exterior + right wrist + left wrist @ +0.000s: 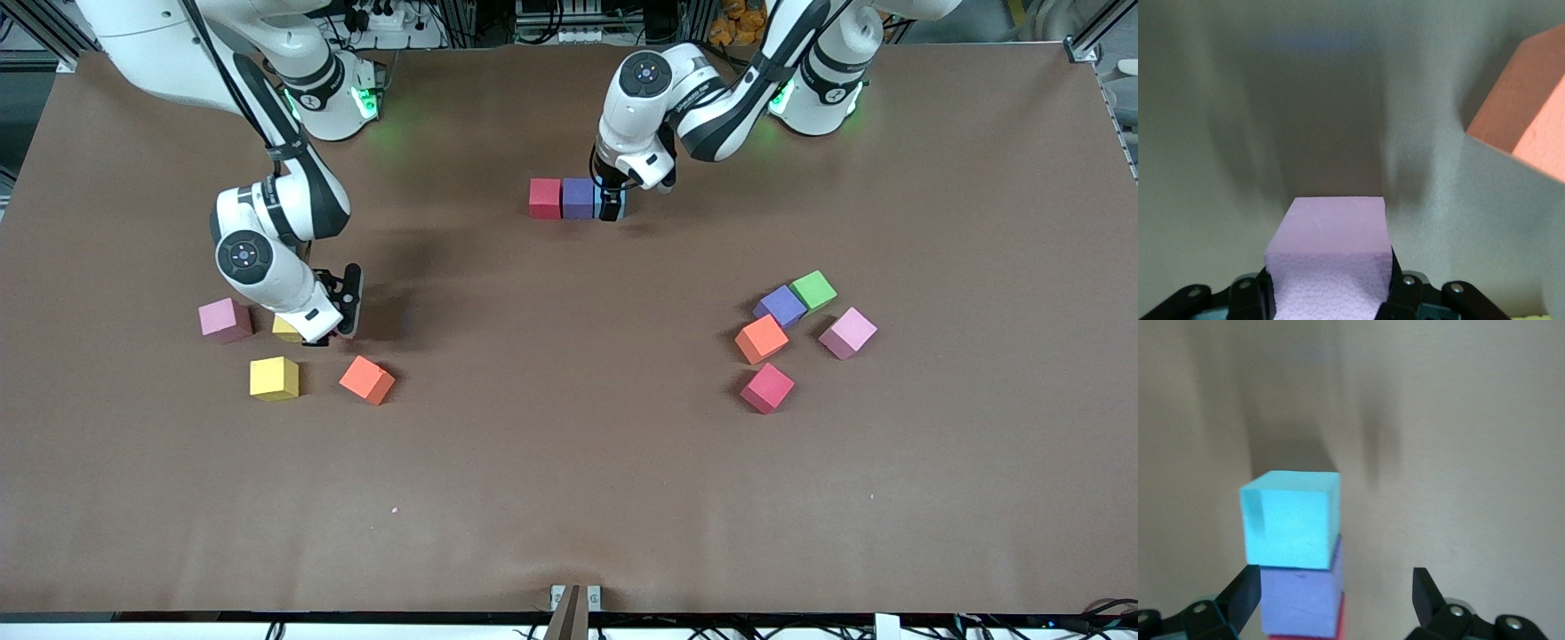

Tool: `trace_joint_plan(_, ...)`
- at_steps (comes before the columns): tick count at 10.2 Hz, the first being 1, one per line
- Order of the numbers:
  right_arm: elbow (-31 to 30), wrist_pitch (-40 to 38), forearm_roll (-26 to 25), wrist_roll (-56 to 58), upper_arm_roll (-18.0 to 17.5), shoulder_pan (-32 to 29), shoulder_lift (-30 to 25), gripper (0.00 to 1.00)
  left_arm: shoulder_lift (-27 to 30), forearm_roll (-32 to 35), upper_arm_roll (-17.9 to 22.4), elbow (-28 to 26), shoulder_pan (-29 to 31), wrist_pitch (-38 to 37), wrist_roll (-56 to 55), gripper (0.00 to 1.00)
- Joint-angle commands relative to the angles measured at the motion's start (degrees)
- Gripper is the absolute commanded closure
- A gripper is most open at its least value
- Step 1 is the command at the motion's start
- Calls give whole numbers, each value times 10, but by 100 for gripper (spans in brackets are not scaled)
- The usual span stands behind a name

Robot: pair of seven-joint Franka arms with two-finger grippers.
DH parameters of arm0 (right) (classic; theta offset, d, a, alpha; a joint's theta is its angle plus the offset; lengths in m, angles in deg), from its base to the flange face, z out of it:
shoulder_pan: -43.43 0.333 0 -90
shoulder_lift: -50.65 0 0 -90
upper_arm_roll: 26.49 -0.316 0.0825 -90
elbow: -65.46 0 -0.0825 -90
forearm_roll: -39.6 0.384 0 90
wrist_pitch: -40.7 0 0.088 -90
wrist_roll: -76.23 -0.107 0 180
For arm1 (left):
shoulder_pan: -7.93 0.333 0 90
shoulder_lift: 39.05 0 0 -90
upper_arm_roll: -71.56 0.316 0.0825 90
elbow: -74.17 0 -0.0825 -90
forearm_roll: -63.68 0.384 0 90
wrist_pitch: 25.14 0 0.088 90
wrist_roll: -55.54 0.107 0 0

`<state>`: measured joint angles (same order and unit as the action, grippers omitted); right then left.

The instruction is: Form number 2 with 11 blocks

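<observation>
Your left gripper (1331,593) sits low at the row's end with fingers spread around the light blue block (1293,518), which touches the purple block (578,197) next to the red block (545,197), the top row of the number 2 so far. Lift crookedly and a finger could drag the blue cube out of line (it looks light). Your right gripper (1328,293) pinches a pale purple block (1331,257) just beside the orange block (1525,107); a shallow grip may slip on the desk (569,462)
</observation>
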<state>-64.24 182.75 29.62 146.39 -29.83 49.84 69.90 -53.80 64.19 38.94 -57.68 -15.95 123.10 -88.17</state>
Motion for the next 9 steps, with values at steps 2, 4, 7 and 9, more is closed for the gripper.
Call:
trace_joint_plan(2,8,-19,-3,-60,-9,33,-11,91,-3,5,-2,100,94,-107,152,0)
trace_joint_plan(4,15,-19,-3,-140,-12,71,-14,91,-19,9,-2,170,141,-179,261,0)
trace_joint_plan(7,55,-75,-1,-276,-13,147,-14,90,-39,9,-2,219,230,-197,394,0)
trace_joint_plan(9,80,-102,40,-355,-18,186,-13,88,-56,14,-2,223,263,-197,477,0)
